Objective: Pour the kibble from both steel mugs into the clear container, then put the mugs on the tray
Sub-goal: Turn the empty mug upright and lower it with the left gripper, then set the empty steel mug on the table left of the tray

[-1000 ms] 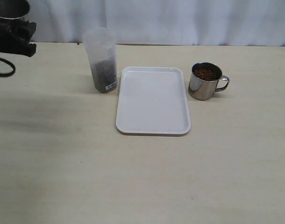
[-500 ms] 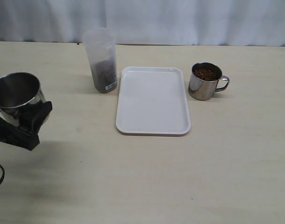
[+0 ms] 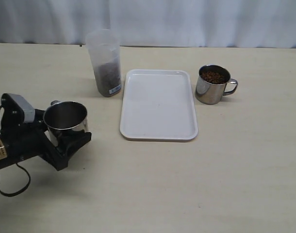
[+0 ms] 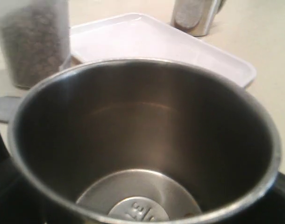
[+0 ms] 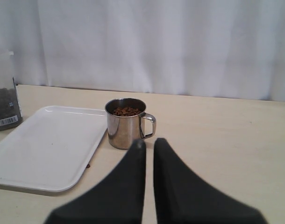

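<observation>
Left gripper (image 3: pixel 65 133) clamped on empty steel mug (image 3: pixel 65 116) — mug upright, mouth up, over left part of table (image 3: pixel 235 184), left of tray (image 3: pixel 158 104) and apart from it. Right gripper (image 5: pixel 148 144) closed, fingers pressed together, gripping nothing, pointed toward second steel mug (image 5: pixel 126 128). That mug stands just beside tray's right edge, handle turned away from tray, filled with kibble (image 3: pixel 214 76). Clear container (image 3: pixel 105 63) upright by tray's far left corner — lower part holds dark pellets, label near base
</observation>
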Controlling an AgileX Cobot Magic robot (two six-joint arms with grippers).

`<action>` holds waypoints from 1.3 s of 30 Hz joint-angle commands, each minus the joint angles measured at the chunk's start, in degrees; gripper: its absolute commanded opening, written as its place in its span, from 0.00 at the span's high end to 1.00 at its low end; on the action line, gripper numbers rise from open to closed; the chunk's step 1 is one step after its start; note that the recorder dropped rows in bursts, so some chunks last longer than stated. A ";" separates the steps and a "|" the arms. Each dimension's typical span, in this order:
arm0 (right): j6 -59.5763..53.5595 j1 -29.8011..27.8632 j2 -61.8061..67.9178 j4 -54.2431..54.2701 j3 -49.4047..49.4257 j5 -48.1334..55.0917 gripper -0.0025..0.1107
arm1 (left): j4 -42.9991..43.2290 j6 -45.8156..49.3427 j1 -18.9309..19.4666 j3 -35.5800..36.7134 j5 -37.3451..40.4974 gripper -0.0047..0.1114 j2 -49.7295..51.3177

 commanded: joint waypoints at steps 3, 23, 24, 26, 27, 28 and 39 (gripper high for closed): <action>-0.24 0.16 -0.17 -0.35 0.13 -0.37 0.94 | 8.99 -0.52 0.07 -7.25 -1.33 0.96 5.26; -0.24 0.16 -0.17 -0.35 0.13 -0.37 0.94 | 9.48 -3.11 0.07 -15.74 4.20 0.96 8.14; -0.24 0.16 -0.17 -0.35 0.13 -0.37 0.94 | 9.27 -3.12 0.07 -15.89 4.60 0.96 8.14; -0.24 0.16 -0.17 -0.35 0.13 -0.37 0.94 | 8.27 -3.21 0.07 -15.86 4.60 0.96 8.23; -0.24 0.16 -0.17 -0.35 0.13 -0.37 0.94 | 7.75 -3.21 0.07 -15.86 4.07 0.96 8.53; -0.24 0.16 -0.17 -0.35 0.13 -0.37 0.94 | 7.31 -3.21 0.07 -15.86 3.52 0.96 9.14; -0.24 0.16 -0.17 -0.35 0.13 -0.37 0.94 | 9.52 -3.21 0.07 -21.39 2.55 0.85 14.93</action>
